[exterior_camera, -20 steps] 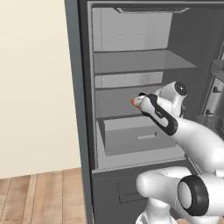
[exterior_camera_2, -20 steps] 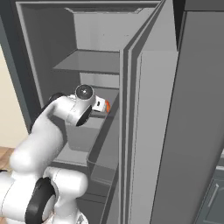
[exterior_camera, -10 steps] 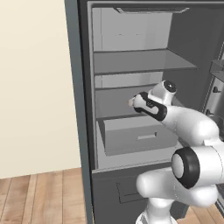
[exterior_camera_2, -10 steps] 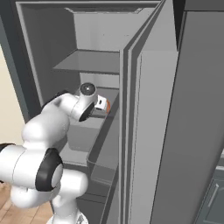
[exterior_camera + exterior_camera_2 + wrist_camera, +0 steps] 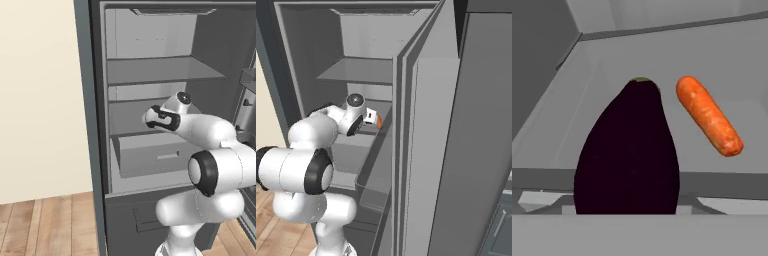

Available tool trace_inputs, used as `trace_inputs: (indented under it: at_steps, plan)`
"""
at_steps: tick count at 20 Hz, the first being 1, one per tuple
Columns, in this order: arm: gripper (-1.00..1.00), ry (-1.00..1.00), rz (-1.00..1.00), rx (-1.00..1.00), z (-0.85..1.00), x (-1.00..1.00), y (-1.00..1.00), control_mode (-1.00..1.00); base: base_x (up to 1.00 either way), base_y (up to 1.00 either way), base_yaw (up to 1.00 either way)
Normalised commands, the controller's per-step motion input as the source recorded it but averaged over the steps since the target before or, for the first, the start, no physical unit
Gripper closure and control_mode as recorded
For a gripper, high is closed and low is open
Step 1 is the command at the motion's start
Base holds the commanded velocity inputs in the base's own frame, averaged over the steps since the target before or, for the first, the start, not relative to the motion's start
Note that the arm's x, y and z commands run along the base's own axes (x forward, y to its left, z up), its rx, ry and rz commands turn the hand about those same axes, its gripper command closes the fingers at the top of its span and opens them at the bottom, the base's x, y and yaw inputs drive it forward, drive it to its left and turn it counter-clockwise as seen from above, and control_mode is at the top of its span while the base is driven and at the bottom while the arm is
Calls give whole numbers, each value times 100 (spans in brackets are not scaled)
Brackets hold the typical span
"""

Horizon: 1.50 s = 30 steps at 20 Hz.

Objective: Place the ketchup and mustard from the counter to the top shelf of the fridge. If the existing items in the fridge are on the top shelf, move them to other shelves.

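Right up against the claw [image 5: 372,119] sits the dark maroon lump [image 5: 629,155], so close it hides the tips; the claw is gripping it. Just beside the lump, further back on the fridge [image 5: 95,150] shelf, lies the carrot [image 5: 709,115]. Since a second ago the arm has pushed deeper into the fridge, below the top shelf [image 5: 160,70].

In the hand view, the dark maroon egg-shaped lump [image 5: 629,155] was held in the claw over a flat grey fridge shelf [image 5: 567,125], with the small orange carrot-like piece [image 5: 709,115] just beside it to its right.
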Motion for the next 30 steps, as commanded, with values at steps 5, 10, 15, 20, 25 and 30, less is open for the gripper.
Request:
trace_inputs:
  at_steps: [5,10,15,20,25,30]
  plan:
    - [100,0,0,-5,-17,60,9,-100,0,0,0]
    - [100,0,0,-3,-22,67,0,-100,0,0,0]
    - [-100,-1,-2,-4,-22,60,1,-100,0,0,0]
    - [-100,0,-5,0,-1,28,2,-100,0,0,0]
    - [-100,-8,0,-1,13,-5,8,-100,0,0,0]
    - [-100,-17,0,-7,45,-57,33,-100,0,0,0]
